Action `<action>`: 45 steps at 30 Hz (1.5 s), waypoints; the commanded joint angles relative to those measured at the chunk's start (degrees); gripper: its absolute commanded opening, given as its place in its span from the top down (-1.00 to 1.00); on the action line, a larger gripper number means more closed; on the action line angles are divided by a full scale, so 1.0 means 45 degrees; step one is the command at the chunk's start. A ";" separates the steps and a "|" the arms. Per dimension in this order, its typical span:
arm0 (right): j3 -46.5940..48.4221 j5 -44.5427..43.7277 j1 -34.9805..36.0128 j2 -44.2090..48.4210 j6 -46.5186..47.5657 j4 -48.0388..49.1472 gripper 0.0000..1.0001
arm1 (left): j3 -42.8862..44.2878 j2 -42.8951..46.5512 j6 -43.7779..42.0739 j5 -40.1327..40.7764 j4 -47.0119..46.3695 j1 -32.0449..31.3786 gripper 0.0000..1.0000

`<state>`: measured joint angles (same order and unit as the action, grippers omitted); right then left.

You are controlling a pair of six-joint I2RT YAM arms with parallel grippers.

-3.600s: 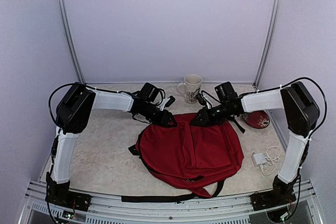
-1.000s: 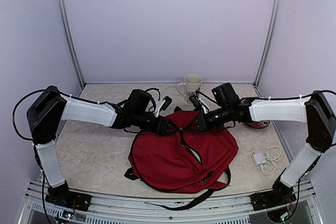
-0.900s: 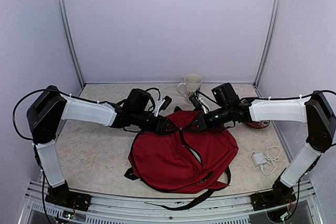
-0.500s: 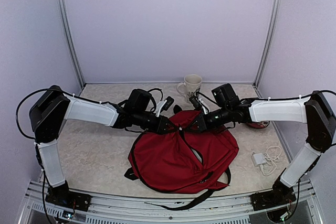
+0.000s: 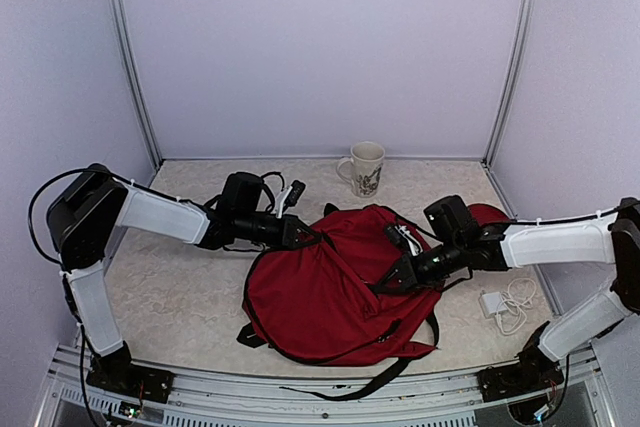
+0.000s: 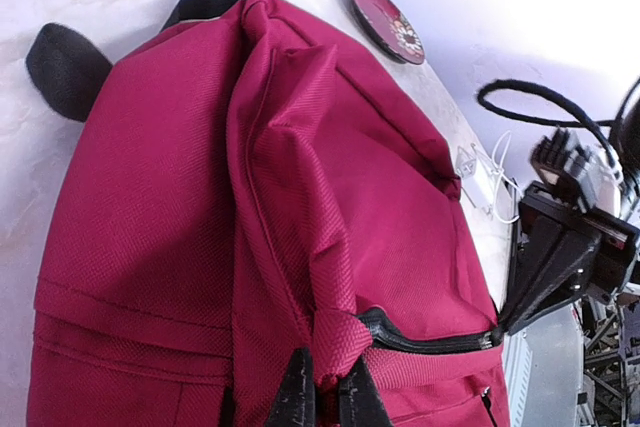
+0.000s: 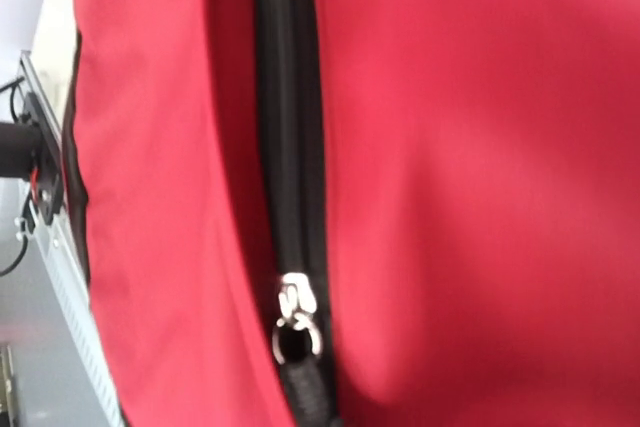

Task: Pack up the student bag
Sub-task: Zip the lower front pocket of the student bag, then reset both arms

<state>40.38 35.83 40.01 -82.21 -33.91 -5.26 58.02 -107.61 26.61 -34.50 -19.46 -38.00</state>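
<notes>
Student bag (image 5: 330, 297) noted lying at the middle of the table (image 5: 180, 287), slumped, its far end raised into a ridge. The left gripper (image 5: 308, 235) is found at the bag's far-left edge. In the left wrist view its fingers (image 6: 297, 397) are seen drawn close together with a fold of red fabric pinched between them, just beside the end of the black zipper (image 6: 430, 337). The right gripper (image 5: 383, 285) is placed on the right half of the bag, well apart from the left one, its jaws closed and its tip set at the zipper line. In the right wrist view the zipper is seen running up the picture with a silver slider (image 7: 297, 309) low in the frame. The gripper's own fingers are not made out there, so a hold on the slider cannot be told. A black strap (image 5: 350, 387) is trailed from the bag's near edge towards the front rail. A pale patterned mug (image 5: 366, 167) is stood upright at the far side of the table, apart from the bag. A dark red plate (image 6: 385, 19) is laid flat to the right of the bag's far end, largely hidden by the right arm in the top view. A white charger (image 5: 492, 303) with a coiled white cable (image 5: 520, 297) is recorded near the right edge, just beside the bag.
</notes>
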 commanded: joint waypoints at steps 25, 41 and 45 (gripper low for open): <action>0.0776 -0.3141 0.0029 0.3335 -0.0027 -0.2914 0.32 | 0.5554 -0.1555 -0.4545 0.3021 0.5558 -0.0014 1.00; 0.1408 -0.4226 -0.7784 0.4043 0.1599 -0.0344 -0.78 | 0.6296 0.1278 -0.3357 0.7377 0.7053 0.1497 -0.98; -0.0261 -0.5678 -0.9539 0.6020 0.2124 0.1466 -1.00 | 0.3749 0.3527 -0.2099 0.9749 0.7240 0.3154 -0.98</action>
<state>43.86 16.45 2.42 -63.26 -27.97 -5.56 83.26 -99.81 10.68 -2.48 13.26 -29.47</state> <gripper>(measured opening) 0.971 0.988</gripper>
